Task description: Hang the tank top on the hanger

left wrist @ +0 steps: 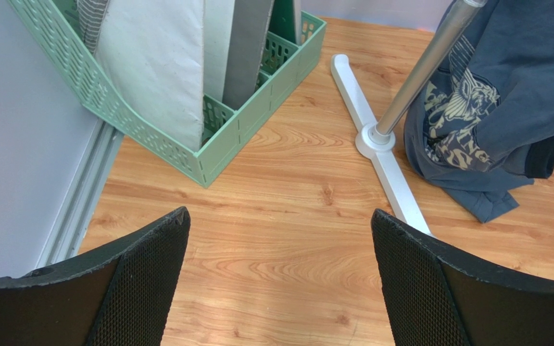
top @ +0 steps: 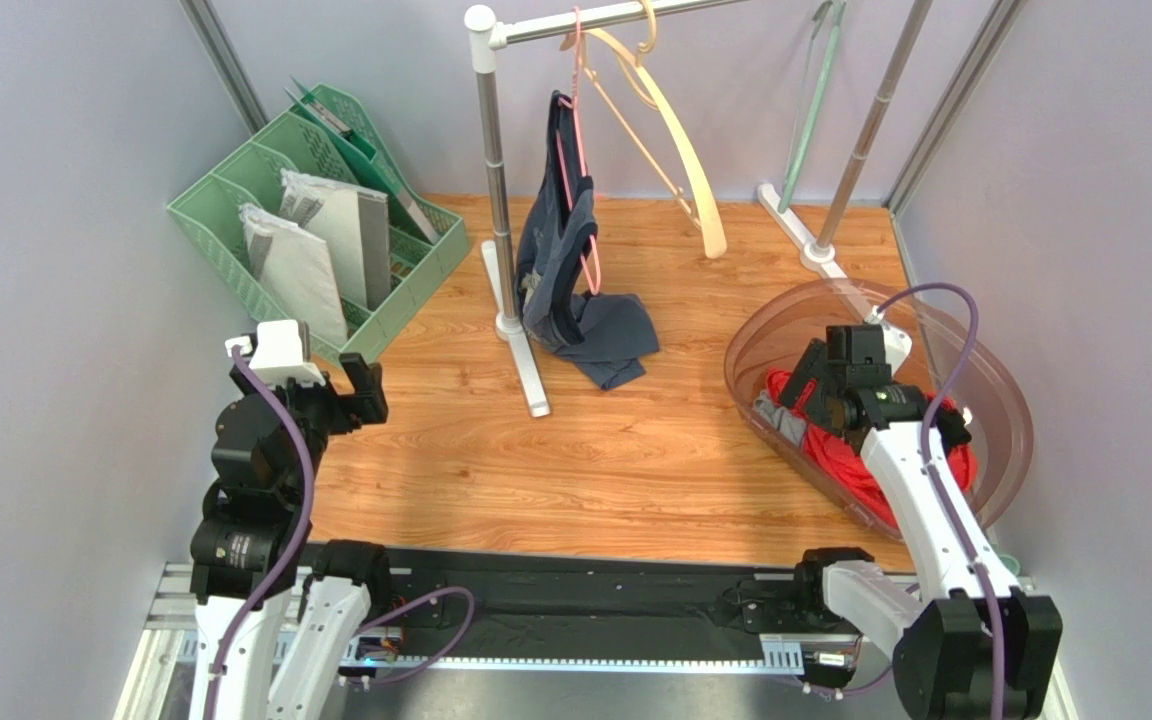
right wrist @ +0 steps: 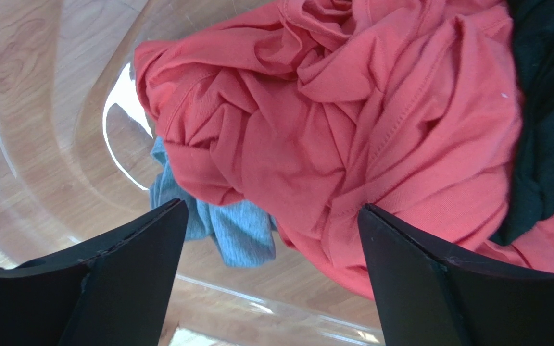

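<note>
Item: tank top point(right wrist: 374, 130), one, red, crumpled in a clear tub point(top: 770, 338), directly under the right gripper point(right wrist: 271, 207). That gripper is spread wide and holds nothing, its fingers hanging just above the red folds. Step in hand, as judged: first grasp of the tank top out of the tub. To do it well, go down on a raised red fold ahead of the gripper, deep enough that both fingers catch the thin fabric but short of the tub floor. Keep off the grey cloth point(right wrist: 236, 231) by the left finger and the dark cloth point(right wrist: 547, 108) beyond the right finger. Pinch a strap or hem if one can be found, so the top hangs open when raised. Lift slowly so the other cloths fall away. Left gripper point(left wrist: 280, 213): spread, empty, over bare tabletop point(top: 537, 450), with a green organizer point(top: 207, 218) ahead to its left. Hanger point(top: 686, 155): one, cream, on the rail point(top: 597, 18), well apart from the right gripper, beyond it and to its left. Count: grippers, two; hangers, three (cream, pink point(top: 585, 165), mint point(top: 823, 90)); tank top, one; navy top point(top: 567, 225) on the pink hanger, one; grey cloth, one; dark cloth, one; tub, one; organizer, one.
</note>
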Robot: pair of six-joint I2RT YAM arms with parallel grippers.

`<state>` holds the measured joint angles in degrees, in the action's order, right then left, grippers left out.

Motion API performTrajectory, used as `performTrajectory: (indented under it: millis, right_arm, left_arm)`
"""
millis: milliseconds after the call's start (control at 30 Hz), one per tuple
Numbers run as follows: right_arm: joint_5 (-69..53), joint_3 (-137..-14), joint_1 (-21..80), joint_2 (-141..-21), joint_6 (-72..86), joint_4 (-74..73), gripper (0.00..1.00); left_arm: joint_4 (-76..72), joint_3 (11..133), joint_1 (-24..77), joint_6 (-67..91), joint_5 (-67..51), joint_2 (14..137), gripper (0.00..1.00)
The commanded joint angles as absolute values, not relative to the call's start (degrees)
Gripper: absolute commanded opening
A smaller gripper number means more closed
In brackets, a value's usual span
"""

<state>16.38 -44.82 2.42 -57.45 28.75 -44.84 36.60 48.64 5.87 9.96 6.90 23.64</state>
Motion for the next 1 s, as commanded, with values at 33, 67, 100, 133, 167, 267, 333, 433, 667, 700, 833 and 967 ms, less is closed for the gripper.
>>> performTrajectory:
  millis: [33,67,100,133,167,267,333,433,667,700,833,967]
  right_arm:
    - [18.36,-44.74,2.11,-62.04,30.67,-38.15,0.90]
    - [18.72,-44.74,2.11,-63.44,30.76,-37.71,0.88]
    - [19.42,-44.74,2.11,-64.07,30.76,-37.27,0.86]
    - [19.60,-44.82,2.11,-64.59,30.76,-36.83,0.84]
    - [19.69,-44.82,2.11,-65.73,30.85,-36.65,0.77]
    - [20.39,-44.91,2.02,-66.88,30.59,-36.03,0.62]
    - [21.18,-45.09,1.93,-66.62,30.59,-36.12,0.49]
    - [21.62,-45.61,1.84,-64.34,30.24,-37.08,0.20]
    - [22.68,-52.72,1.67,-58.28,27.77,-43.67,0.00]
    - [22.59,-55.61,1.67,-57.23,27.60,-45.86,0.00]
    - [24.60,-65.43,1.76,-52.48,25.32,-50.35,0.00]
    - [26.28,-77.32,1.67,-50.01,22.86,-54.13,0.00]
  left_arm:
    - [35.07,48.34,6.06,9.32,6.06,23.12,0.99]
    - [35.16,48.34,5.98,9.32,6.06,23.03,0.99]
    - [35.16,48.34,5.98,9.32,6.15,23.03,0.99]
    - [35.16,48.34,6.06,9.32,6.15,22.85,0.99]
    - [35.16,48.25,5.98,9.32,6.24,22.85,0.99]
    - [35.16,48.25,6.06,9.32,6.24,22.94,0.99]
    - [35.16,48.25,5.98,9.32,6.24,22.85,0.99]
    - [35.16,48.25,6.06,9.40,6.33,22.94,0.99]
    - [35.16,48.25,5.98,9.40,6.24,22.94,0.99]
    - [35.16,48.25,5.98,9.32,6.15,22.94,0.99]
    - [35.16,48.25,5.98,9.40,6.15,22.94,0.99]
    - [35.07,48.16,6.06,9.58,5.98,22.85,0.99]
